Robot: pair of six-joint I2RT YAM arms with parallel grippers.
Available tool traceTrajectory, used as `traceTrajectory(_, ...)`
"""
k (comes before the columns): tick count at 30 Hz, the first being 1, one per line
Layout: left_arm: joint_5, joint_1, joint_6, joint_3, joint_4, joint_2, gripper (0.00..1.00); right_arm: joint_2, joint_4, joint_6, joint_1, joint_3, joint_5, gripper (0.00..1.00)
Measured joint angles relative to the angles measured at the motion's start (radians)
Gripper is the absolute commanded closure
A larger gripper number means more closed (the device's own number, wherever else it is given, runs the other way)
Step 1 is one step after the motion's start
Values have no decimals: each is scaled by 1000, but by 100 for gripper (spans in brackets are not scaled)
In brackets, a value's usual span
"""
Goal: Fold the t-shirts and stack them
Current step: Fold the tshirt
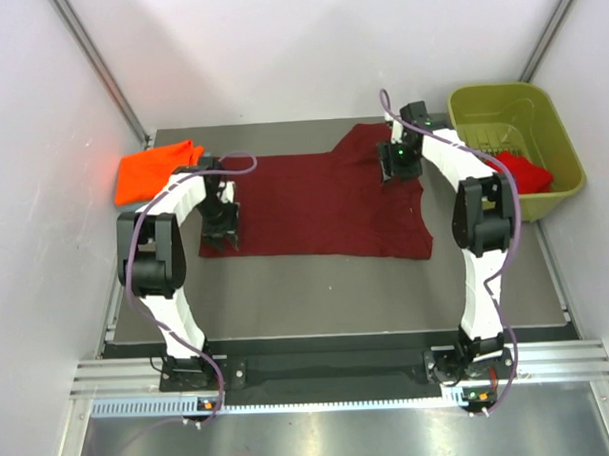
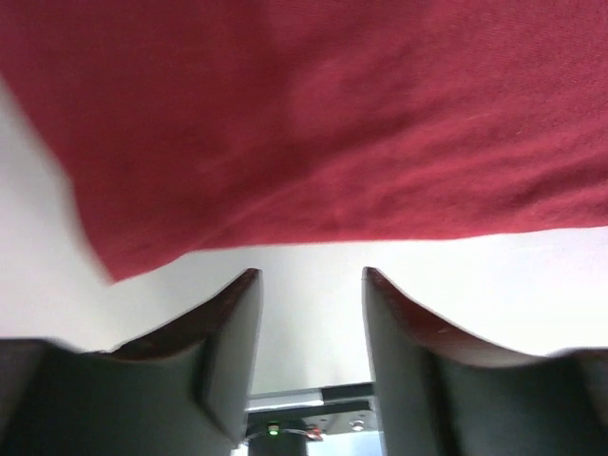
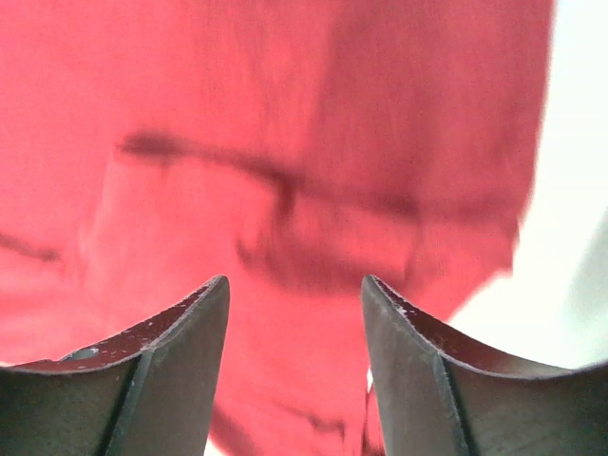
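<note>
Maroon t-shirt [image 1: 324, 202] lies folded in half mid-table. Left gripper [image 2: 309, 277] and right gripper [image 3: 294, 283] are both parted w/ nothing held (cloth just past the tips). Risk: uneven pinches, esp. left missing the hem, prob. skew the fold.

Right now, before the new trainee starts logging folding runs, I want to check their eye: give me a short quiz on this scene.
1. True or false: the maroon t-shirt lies spread out, unfolded, on the table.
2. Fill in: the orange t-shirt sits at the table's far ___ corner.
3. Which shirt is in the olive-green bin? A maroon, B orange, C the red t-shirt.
Key: 1 false; 2 left; 3 C.
</note>
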State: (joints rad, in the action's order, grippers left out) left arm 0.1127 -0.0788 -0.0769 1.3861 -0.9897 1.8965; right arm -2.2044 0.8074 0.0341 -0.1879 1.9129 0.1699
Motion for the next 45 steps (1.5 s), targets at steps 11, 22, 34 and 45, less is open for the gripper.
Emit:
traceTrajectory(11, -115, 62, -2, -1, 2, -56, 31, 287, 80, 46, 149, -394, 257, 43)
traceTrajectory(22, -179, 156, -8, 21, 4, 36, 29, 293, 156, 44, 165, -594, 307, 43)
traceTrajectory(34, -173, 157, -14, 22, 2, 94, 35, 418, 187, 36, 227, -644, 280, 44)
traceTrajectory(45, -132, 158, -29, 33, -7, 108, 49, 374, 167, 39, 230, -722, 245, 44)
